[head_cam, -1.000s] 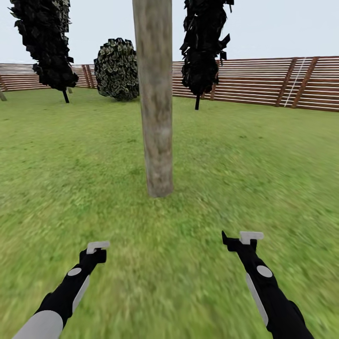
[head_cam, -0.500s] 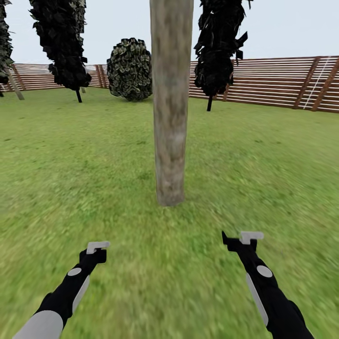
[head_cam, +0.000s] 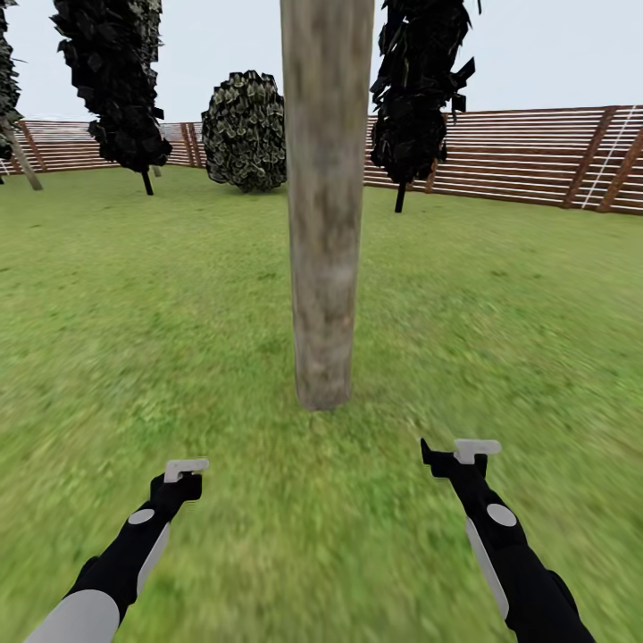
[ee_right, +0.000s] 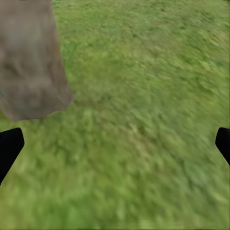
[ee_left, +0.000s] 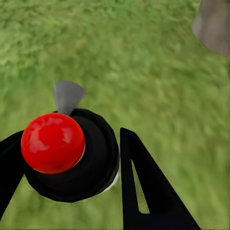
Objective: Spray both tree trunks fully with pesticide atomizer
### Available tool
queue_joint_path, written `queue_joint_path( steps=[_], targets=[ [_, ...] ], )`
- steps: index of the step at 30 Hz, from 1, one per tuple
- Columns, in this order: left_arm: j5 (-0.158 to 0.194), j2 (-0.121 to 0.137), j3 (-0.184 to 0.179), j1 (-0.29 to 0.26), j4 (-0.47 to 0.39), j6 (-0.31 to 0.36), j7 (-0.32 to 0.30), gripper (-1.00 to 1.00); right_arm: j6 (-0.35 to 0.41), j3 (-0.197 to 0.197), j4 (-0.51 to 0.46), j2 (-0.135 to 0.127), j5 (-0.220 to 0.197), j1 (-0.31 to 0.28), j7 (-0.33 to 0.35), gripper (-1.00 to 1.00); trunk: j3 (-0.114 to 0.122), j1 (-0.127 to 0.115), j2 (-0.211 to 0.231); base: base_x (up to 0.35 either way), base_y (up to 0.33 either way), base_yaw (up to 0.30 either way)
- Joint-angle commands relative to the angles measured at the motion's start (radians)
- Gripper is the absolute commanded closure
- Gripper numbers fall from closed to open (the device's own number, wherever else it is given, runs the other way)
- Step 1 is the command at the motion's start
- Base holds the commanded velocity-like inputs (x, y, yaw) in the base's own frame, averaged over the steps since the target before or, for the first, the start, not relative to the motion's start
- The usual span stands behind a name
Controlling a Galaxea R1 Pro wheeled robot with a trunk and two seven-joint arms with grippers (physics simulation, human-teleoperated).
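Note:
A thick grey-brown tree trunk [head_cam: 326,223] rises from the grass floor [head_cam: 134,339] just ahead of both arms, a little left of the right gripper; its base also shows as the trunk [ee_right: 31,62] and the trunk [ee_left: 213,26]. My left gripper [head_cam: 183,478] [ee_left: 69,136] is shut on the pesticide atomizer [ee_left: 91,163], a dark round body with a glossy red ball and a pale grey tip. My right gripper [head_cam: 451,460] [ee_right: 115,139] hangs open over grass with nothing between its fingers. Another leaning grey trunk [head_cam: 22,156] stands far left.
A brown slatted fence [head_cam: 536,156] rings the lawn at the back. Two thin-stemmed black-leaved trees [head_cam: 116,80] [head_cam: 415,89] and a rounded dark bush [head_cam: 246,129] stand before it. Open grass lies on both sides of the near trunk.
The whole view has shifted: the camera has come closer to the near trunk, which now looks larger with its base lower in the picture. Both arms hold the same pose.

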Motion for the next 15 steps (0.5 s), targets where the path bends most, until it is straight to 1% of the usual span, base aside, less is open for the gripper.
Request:
queue_joint_path(
  steps=[1,15],
  targets=[
    [0.0,0.0,0.0,0.0,0.0,0.0,0.0,1.0,0.0,0.0,0.0,0.0,0.0,0.0,0.0,-1.0,0.0,0.0,0.0,0.339,0.0,0.0],
    [0.001,0.0,0.0,0.0,0.0,-0.001,0.0,1.0,0.0,0.001,0.0,0.0,0.0,0.0,0.0,-1.0,0.0,0.0,0.0,0.339,0.0,0.0]
  ],
)
